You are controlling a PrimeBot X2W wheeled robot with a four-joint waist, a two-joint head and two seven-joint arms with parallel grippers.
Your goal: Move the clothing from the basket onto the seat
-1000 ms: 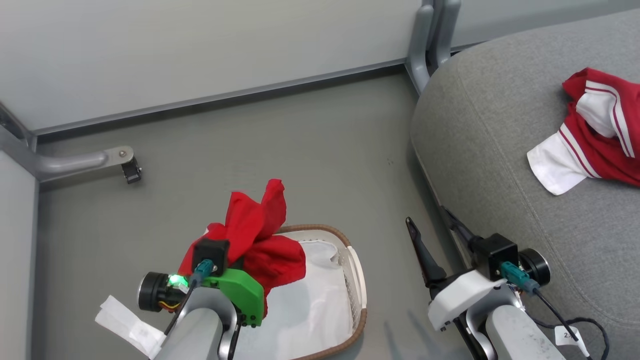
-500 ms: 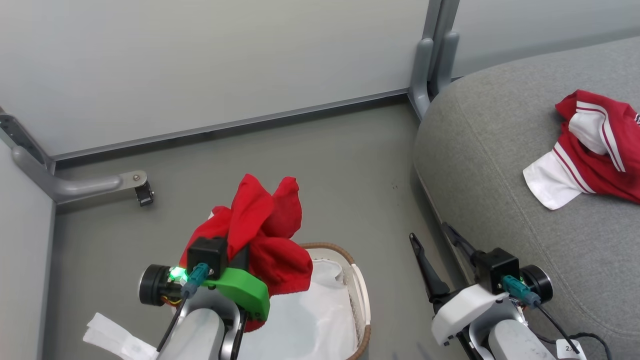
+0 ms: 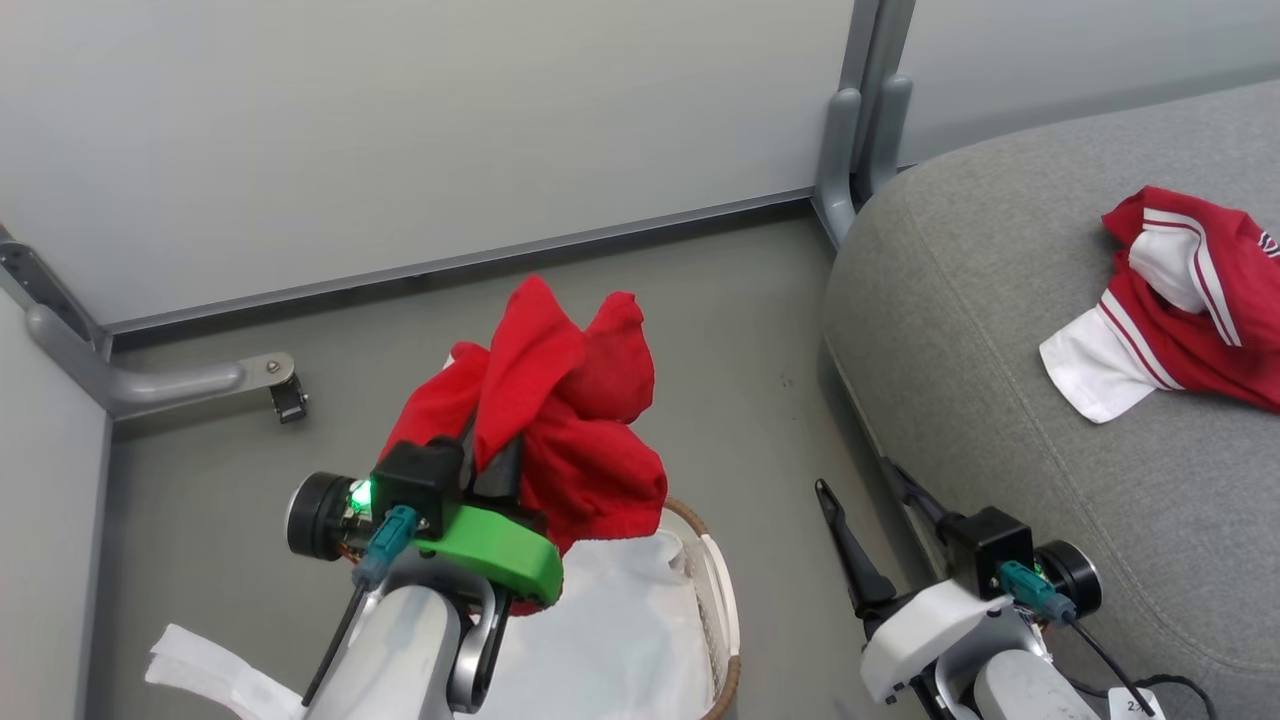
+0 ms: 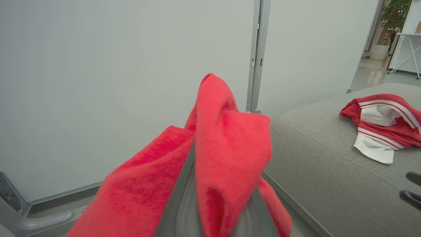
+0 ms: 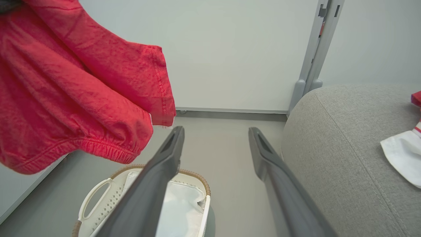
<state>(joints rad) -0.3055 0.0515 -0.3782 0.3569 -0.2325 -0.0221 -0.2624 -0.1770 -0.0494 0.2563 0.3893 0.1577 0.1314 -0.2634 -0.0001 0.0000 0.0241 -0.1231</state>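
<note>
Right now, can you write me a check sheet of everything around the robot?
Surface: grey floor, with the grey seat beside it.
Job's things: plain red garment held above the basket; striped garment lying on the seat; basket holds a white liner.
Clutter: white paper strip by the left arm.
Hands: left hand shut on the plain red garment; right hand open, empty.
Cables: black cable at each wrist.
Surroundings: partition walls, metal foot.

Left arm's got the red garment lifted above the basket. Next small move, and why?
Probably bring the right gripper in to close on the red garment, for a handover from the left gripper. The plain red garment hangs from it above the basket, not over the cushion; the striped garment already lies there. The right gripper stands open near the seat's edge, so it can take the garment.
</note>
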